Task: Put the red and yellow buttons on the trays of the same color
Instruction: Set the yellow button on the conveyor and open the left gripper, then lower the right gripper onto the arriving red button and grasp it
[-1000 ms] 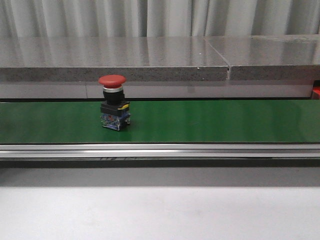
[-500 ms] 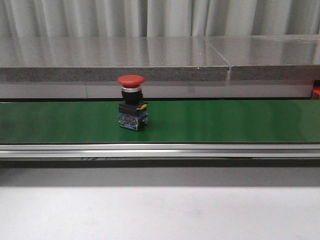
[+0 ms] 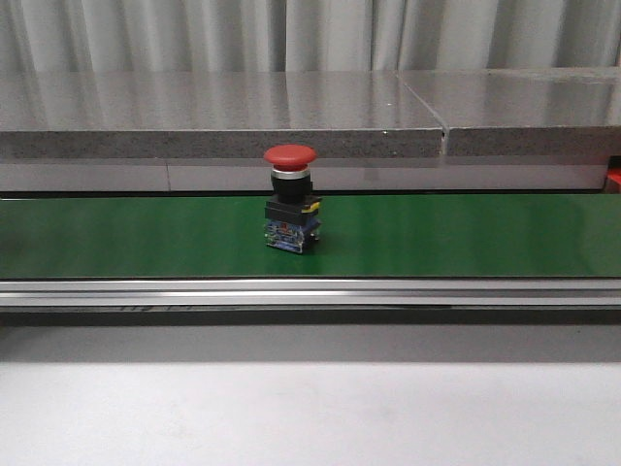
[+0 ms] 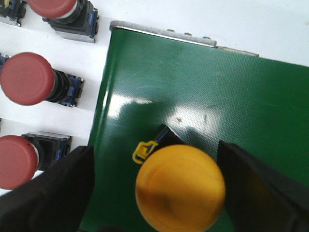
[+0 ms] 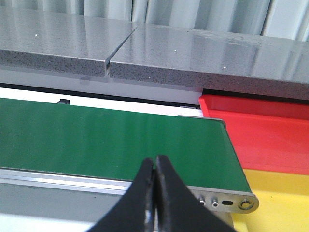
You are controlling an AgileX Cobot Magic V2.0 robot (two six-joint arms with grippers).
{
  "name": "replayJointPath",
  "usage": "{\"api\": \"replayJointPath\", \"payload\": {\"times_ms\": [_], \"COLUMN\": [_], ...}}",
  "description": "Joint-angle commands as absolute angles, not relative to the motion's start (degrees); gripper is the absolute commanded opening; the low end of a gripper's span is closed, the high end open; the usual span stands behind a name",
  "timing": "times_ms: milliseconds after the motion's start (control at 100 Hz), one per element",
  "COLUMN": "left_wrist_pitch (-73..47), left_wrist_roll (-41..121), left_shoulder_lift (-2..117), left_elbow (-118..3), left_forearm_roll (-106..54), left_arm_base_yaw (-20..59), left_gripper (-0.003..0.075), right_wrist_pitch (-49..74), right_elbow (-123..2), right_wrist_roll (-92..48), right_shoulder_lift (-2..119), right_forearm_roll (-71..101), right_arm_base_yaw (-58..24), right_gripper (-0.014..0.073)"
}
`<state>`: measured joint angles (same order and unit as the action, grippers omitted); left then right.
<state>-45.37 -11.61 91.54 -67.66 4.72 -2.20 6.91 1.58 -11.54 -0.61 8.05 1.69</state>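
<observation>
In the front view, the pale worktop (image 3: 310, 413) lies nearest. Beyond it runs the green conveyor belt (image 3: 466, 238), and a red mushroom push button (image 3: 291, 211) stands upright on the belt, a little left of its middle. Behind the belt rises a grey stone ledge (image 3: 223, 116), with pleated curtains (image 3: 310, 34) behind that.

At the belt's left end, the left tool (image 4: 180, 186) has its two black fingers (image 4: 46, 193) spread wide on either side of a yellow mushroom push button (image 4: 180, 188); neither finger touches the cap. Just off that end of the belt, more red push buttons (image 4: 26, 78) lie on a white surface (image 4: 96, 67).

At the belt's right end, the right tool (image 5: 155, 186) has its fingers pressed together with nothing between them. Just beyond that end sit the yellow tray (image 5: 280, 212) and, farther back, the red tray (image 5: 260, 128).
</observation>
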Motion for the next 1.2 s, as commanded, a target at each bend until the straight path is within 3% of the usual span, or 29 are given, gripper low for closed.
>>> {"api": "replayJointPath", "payload": {"times_ms": [0,390,680,1190], "left_wrist_pitch": [-44.01,-43.8,-39.15,-26.7], "left_wrist_roll": [-10.89,-9.29,-10.03,-12.51], "left_shoulder_lift": [89.42,88.04,80.15,52.96], "left_elbow": [-70.53,-77.65,-76.97,-54.02], "left_forearm_roll": [4.25,4.57,5.41,7.32], "left_arm_base_yaw": [-1.56,6.4,9.1,8.76], "left_gripper": [0.0519,0.0516,0.0516,0.0516], "right_wrist_pitch": [2.51,2.51,2.51,2.14], "right_elbow": [0.75,0.75,0.75,0.75], "right_wrist_roll": [-11.64,-11.64,-11.64,-11.7], "right_shoulder_lift": [-1.64,-1.64,-1.64,-1.64], "right_forearm_roll": [7.53,7.53,7.53,7.53], "right_arm_base_yaw": [1.57,1.57,1.57,1.57], "right_gripper": [-0.0067,-0.0067,-0.0067,-0.0067]}}
